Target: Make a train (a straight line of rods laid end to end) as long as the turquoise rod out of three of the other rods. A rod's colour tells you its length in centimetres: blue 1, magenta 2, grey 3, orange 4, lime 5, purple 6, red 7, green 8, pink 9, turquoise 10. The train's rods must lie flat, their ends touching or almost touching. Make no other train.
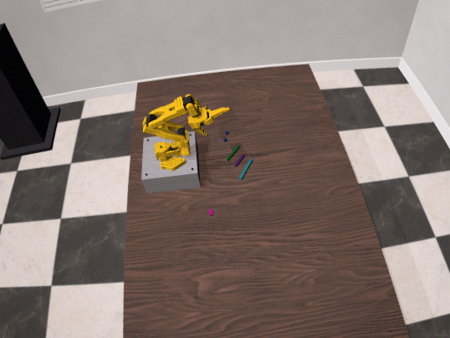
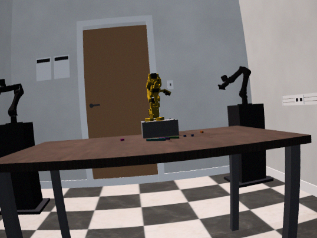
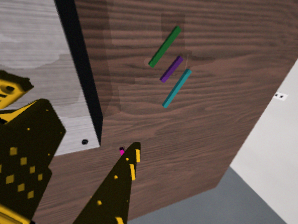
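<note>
The turquoise rod (image 1: pixel 246 169) lies flat on the table to the right of the arm's grey base block (image 1: pixel 170 165). The purple rod (image 1: pixel 239 160) and the green rod (image 1: pixel 232 153) lie beside it, roughly parallel and apart. Two small blue rods (image 1: pixel 227 132) (image 1: pixel 225 140) lie just beyond the green one. A magenta rod (image 1: pixel 211 212) lies alone nearer the front. An orange rod (image 2: pixel 201 132) shows only in the exterior view. My gripper (image 1: pixel 213 115) is open and empty, held high above the table near the blue rods. The wrist view shows the green rod (image 3: pixel 165 46), the purple rod (image 3: pixel 171 69) and the turquoise rod (image 3: pixel 177 88).
The base block stands at the table's left edge. In the wrist view the table's edge (image 3: pixel 250 135) runs well to the right of the rods. Black robot arms on pedestals (image 2: pixel 245 118) stand on the floor away from the table.
</note>
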You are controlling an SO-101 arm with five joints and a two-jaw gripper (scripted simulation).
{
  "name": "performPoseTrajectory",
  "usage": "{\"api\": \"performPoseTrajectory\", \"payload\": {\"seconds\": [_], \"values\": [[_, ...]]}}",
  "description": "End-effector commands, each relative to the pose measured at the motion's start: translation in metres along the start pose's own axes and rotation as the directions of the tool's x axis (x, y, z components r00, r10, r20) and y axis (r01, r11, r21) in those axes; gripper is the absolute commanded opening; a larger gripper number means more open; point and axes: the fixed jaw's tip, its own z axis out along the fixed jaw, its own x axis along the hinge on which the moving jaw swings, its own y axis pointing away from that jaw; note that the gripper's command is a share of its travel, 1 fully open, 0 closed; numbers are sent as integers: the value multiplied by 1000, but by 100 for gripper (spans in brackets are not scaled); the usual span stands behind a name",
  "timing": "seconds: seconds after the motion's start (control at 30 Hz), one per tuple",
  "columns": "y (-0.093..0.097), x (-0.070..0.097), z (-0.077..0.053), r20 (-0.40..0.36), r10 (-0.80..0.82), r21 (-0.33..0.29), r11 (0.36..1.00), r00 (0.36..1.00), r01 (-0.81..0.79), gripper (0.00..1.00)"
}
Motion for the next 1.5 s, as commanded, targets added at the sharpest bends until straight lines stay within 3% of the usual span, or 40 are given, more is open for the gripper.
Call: {"api": "performPoseTrajectory", "payload": {"seconds": [0.0,0.23,0.5,0.57,0.9,1.47], "values": [[-2,1,1,-1,2,3,1000,1000,-2,100],[-2,5,1,-11,35,3,999,999,-35,100],[1,31,-1,-75,251,16,968,965,-251,100],[1,31,-1,-75,251,16,968,965,-251,100],[13,63,-5,-153,516,52,856,843,-514,100],[15,67,-5,-161,543,58,839,824,-542,100]]}}
